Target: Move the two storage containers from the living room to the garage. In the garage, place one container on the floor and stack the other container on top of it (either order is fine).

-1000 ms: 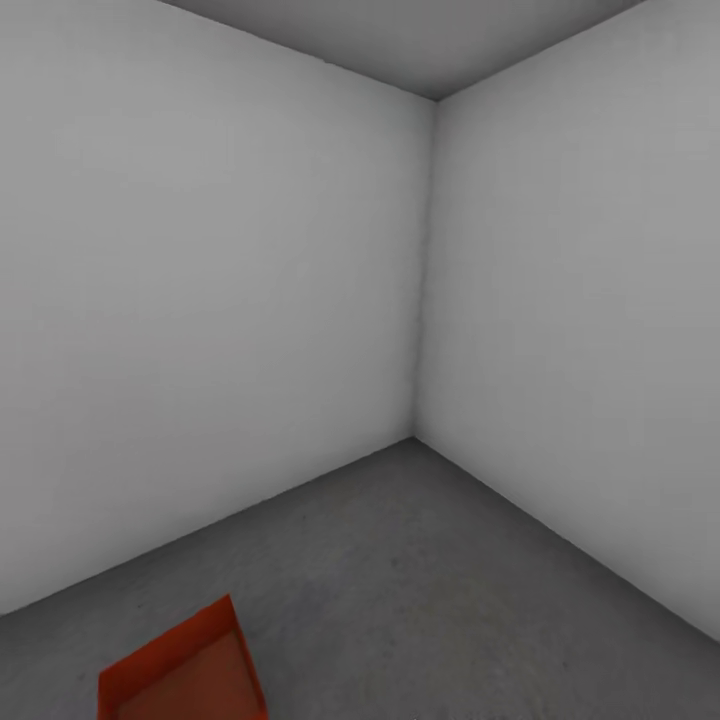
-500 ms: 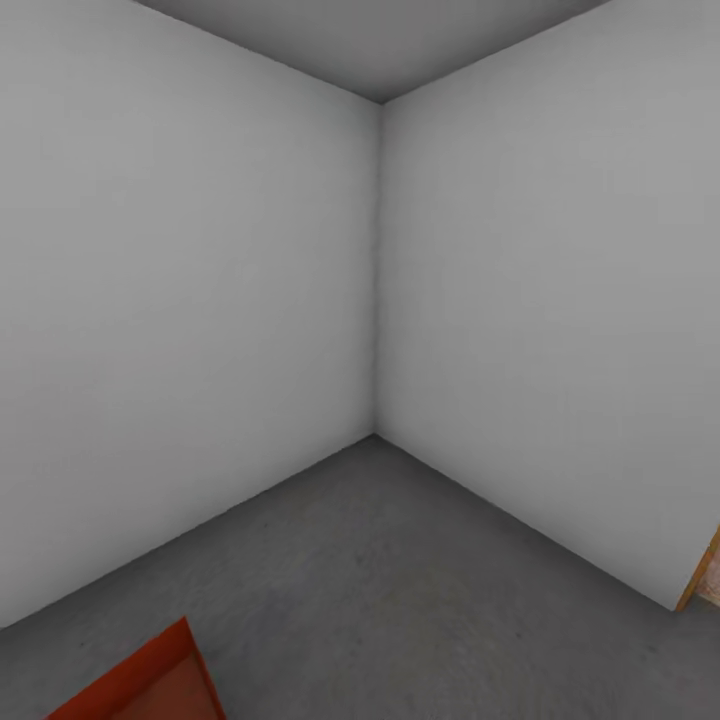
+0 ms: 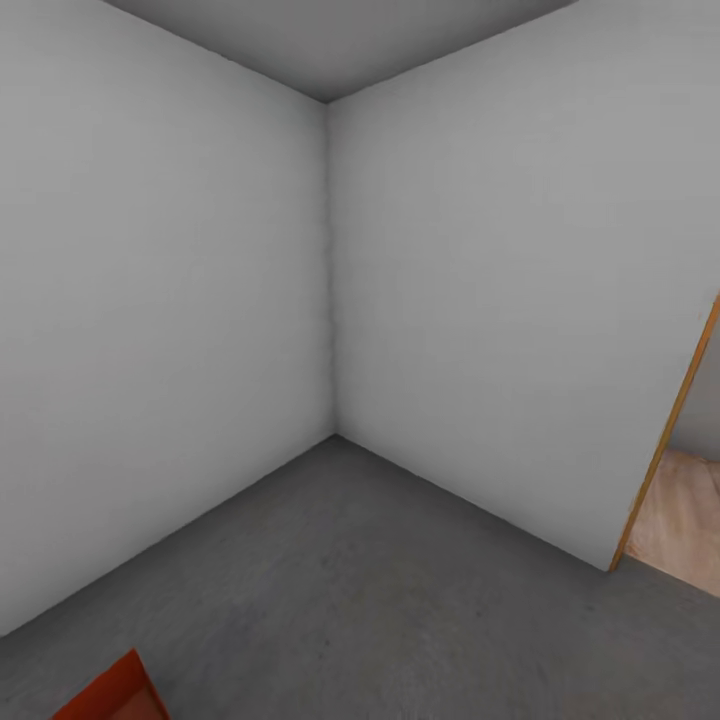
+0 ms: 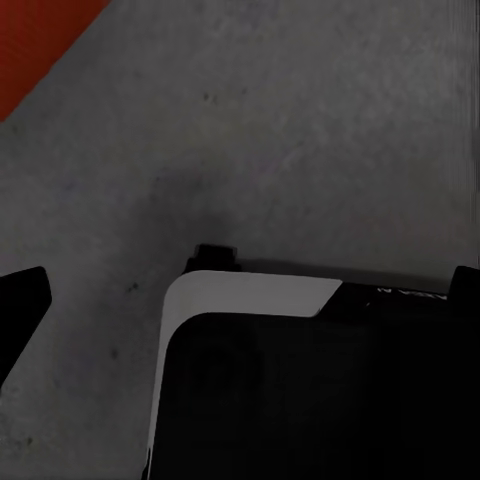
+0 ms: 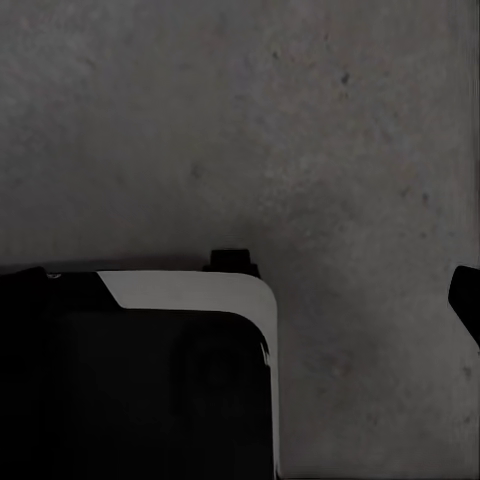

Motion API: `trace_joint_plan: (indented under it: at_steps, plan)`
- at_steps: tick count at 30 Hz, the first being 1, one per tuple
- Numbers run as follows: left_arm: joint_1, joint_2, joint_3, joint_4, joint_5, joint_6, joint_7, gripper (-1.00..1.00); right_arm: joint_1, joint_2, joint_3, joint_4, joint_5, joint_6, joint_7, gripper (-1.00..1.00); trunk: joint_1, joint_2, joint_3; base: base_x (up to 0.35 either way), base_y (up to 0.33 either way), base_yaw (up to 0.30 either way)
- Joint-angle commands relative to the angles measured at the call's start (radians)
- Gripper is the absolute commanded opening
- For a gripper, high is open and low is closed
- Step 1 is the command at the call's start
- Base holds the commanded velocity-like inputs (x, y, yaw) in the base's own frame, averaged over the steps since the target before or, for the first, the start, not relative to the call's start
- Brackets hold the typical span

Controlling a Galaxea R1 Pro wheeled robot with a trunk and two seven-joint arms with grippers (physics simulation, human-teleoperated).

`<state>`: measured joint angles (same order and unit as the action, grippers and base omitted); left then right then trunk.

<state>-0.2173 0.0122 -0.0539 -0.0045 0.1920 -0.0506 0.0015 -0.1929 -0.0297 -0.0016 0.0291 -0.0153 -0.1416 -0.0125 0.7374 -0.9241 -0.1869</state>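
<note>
Down at the robot's feet, the left wrist camera looks onto mottled concrete floor (image 4: pixel 300 130), with the white-edged dark bulk of the robot's base (image 4: pixel 300 390) below it and a wedge of orange-red storage container (image 4: pixel 35 40) cutting into one corner. A black fingertip of the left gripper (image 4: pixel 20 300) pokes in at one edge and a second dark tip at the opposite edge, so its jaws stand wide apart with nothing between them. The right wrist camera shows the same bare concrete (image 5: pixel 250 120) and base; one dark tip of the right gripper (image 5: pixel 467 300) shows at the edge, too little for me to say whether that gripper is spread or closed.

A little further out, from the head camera, one corner of the container (image 3: pixel 115 690) sits on the garage floor (image 3: pixel 380 600), low at the robot's left.

I'd judge that bin stiff, light and smooth-walled, with no lid and no handles that I can make out from so small a sliver. Smooth walls may slip, so pinching the thin rim of a long wall looks the best hold.

Beyond stand the pale grey walls (image 3: pixel 160 300) meeting in a corner, and to the right a wood-trimmed doorway (image 3: pixel 665 440) opens onto light plank flooring (image 3: pixel 685 530).
</note>
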Motion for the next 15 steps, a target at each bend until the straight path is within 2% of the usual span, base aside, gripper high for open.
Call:
trace_joint_plan:
  at_steps: [1, 4, 5, 15]
  plan:
    - [0.000, 0.000, -0.006, 0.001, 0.009, -0.003, 0.000, 1.00, -0.002, 0.000, 0.000, 0.003, -0.002, -0.006, -0.001, 1.00, 0.000, -0.001, -0.001, 0.000, 0.000, -0.297]
    - [0.000, -0.010, -0.006, 0.001, 0.010, -0.003, -0.001, 1.00, -0.002, 0.002, 0.000, 0.003, -0.002, -0.006, -0.001, 1.00, 0.000, -0.001, -0.001, 0.000, 0.000, -0.297]
    - [0.000, -0.020, -0.007, 0.001, 0.006, 0.002, -0.004, 1.00, -0.002, 0.003, 0.000, 0.003, -0.002, -0.006, -0.001, 1.00, 0.000, -0.001, -0.001, 0.000, 0.000, -0.297]
    - [0.000, -0.030, -0.009, 0.002, 0.009, -0.004, -0.006, 1.00, -0.002, -0.001, 0.000, 0.003, -0.003, -0.004, 0.000, 1.00, 0.000, -0.001, -0.001, 0.000, 0.000, -0.297]
